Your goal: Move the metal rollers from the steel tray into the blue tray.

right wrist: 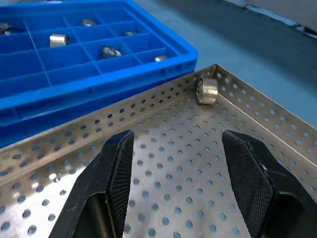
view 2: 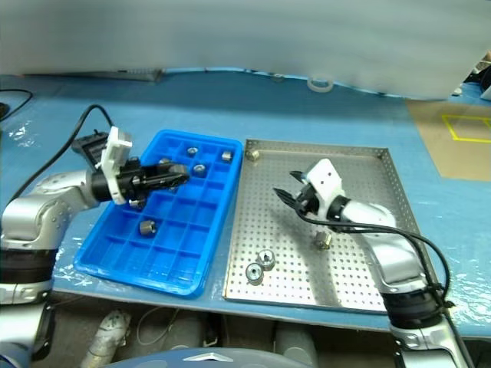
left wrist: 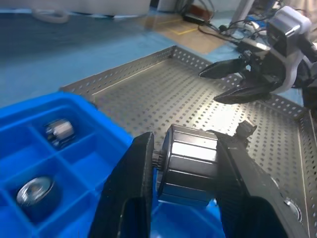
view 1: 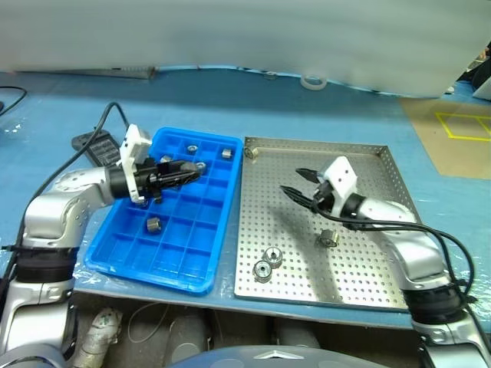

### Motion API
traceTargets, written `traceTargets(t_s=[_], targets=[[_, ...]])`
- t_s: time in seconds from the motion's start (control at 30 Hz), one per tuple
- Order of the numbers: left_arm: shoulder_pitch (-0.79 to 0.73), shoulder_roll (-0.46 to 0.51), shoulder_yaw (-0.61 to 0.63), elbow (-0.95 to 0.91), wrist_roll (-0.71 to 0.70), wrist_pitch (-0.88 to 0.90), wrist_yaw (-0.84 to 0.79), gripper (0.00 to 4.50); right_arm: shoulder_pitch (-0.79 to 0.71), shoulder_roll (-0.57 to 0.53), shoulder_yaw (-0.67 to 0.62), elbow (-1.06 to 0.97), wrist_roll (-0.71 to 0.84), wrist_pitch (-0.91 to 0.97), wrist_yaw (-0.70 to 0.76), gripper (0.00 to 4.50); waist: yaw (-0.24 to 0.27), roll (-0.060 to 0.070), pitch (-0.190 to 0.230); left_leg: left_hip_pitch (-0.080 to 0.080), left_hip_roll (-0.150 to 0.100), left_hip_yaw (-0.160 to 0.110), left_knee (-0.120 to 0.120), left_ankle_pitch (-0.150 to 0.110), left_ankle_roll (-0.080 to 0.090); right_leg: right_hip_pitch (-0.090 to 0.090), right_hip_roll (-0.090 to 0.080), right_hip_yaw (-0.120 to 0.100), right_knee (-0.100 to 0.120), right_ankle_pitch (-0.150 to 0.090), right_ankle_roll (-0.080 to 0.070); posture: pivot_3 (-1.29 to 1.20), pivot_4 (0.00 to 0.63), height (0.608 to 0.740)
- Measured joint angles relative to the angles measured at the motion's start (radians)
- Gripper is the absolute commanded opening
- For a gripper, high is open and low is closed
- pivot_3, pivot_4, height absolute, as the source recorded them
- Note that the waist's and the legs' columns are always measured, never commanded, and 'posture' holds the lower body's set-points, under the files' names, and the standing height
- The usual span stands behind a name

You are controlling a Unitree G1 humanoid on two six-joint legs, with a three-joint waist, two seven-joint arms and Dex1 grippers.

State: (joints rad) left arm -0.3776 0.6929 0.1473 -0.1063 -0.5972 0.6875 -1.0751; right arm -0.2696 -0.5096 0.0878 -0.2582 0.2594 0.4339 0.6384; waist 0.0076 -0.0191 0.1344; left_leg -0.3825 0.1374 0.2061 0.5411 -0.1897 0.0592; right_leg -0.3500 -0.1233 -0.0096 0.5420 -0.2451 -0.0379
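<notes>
My left gripper hovers over the far part of the blue tray, shut on a metal roller held between its two fingers. Other metal rollers lie in the blue tray's compartments, one at the left and some in the far rows. The steel tray holds a pair of rollers near its front, one in the middle, and one in its far left corner. My right gripper hangs open above the steel tray's middle with nothing between its fingers.
A dark grey controller lies just left of the blue tray. A white tape ring sits at the table's back. A brown sheet with yellow tape lies at the far right.
</notes>
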Motion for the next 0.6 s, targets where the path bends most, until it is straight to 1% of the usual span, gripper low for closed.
traceTargets(t_s=[0.13, 0.27, 0.4, 0.6], targets=[[0.111, 0.022, 0.018, -0.042, 0.014, -0.03, 0.022, 1.29, -0.073, 0.022, 0.024, 0.074, -0.014, -0.039, 0.026, 2.91, 0.025, -0.003, 0.0, 0.0, 0.0, -0.001, -0.001, 0.001, -0.002, -0.001, 0.0, 0.0, 0.003, 0.0, 0.0, 0.06, 0.15, 0.74], [0.262, 0.047, 0.09, -0.099, 0.03, -0.069, 0.058, 1.29, -0.133, 0.04, 0.044, 0.159, -0.026, -0.083, 0.067, 2.91, 0.04, -0.006, 0.0, 0.0, 0.001, -0.002, -0.002, 0.002, -0.003, -0.002, 0.002, 0.0, 0.003, 0.0, 0.0, 0.12, 0.15, 0.74], [0.415, 0.051, 0.176, -0.153, 0.03, -0.086, 0.091, 1.29, -0.174, 0.063, 0.071, 0.242, -0.046, -0.129, 0.106, 2.91, 0.054, -0.007, 0.001, 0.001, 0.001, -0.003, -0.005, 0.003, -0.005, -0.003, 0.003, -0.001, 0.003, 0.0, 0.0, 0.16, 0.15, 0.74], [0.556, 0.05, 0.262, -0.203, 0.03, -0.099, 0.14, 1.29, -0.225, 0.098, 0.095, 0.329, -0.067, -0.186, 0.151, 2.91, 0.087, -0.009, 0.004, 0.004, 0.007, -0.004, -0.006, 0.004, -0.007, -0.003, 0.009, 0.0, 0.004, 0.0, 0.001, 0.23, 0.15, 0.74]])
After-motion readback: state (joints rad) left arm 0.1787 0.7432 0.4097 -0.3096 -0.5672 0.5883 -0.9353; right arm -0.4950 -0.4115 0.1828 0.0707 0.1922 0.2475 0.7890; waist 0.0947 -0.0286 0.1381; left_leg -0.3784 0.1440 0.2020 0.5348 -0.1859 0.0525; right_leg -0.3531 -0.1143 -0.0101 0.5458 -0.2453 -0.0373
